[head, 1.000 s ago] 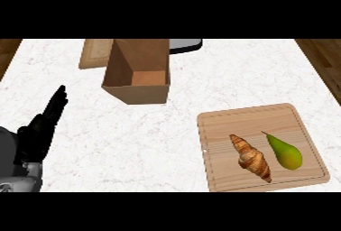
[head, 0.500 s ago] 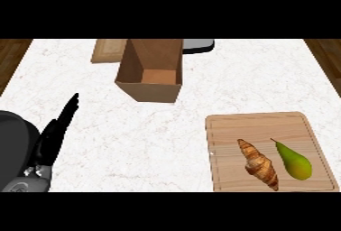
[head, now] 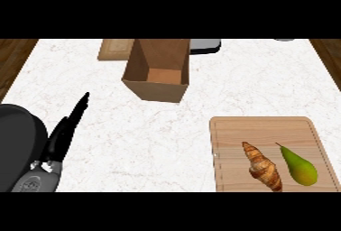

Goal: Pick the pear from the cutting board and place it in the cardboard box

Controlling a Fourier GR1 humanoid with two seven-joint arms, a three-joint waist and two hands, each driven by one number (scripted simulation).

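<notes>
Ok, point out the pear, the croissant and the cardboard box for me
pear (head: 298, 166), head view, on its wide green body.
croissant (head: 262, 168), head view, on its middle.
cardboard box (head: 160, 91), head view, on its near outer wall.

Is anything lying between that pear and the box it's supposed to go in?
Nothing visible blocks the way. The pear lies on the cutting board beside a croissant, which sits on its left, slightly toward the box's side. Between the board and the open cardboard box is only bare counter.
</notes>
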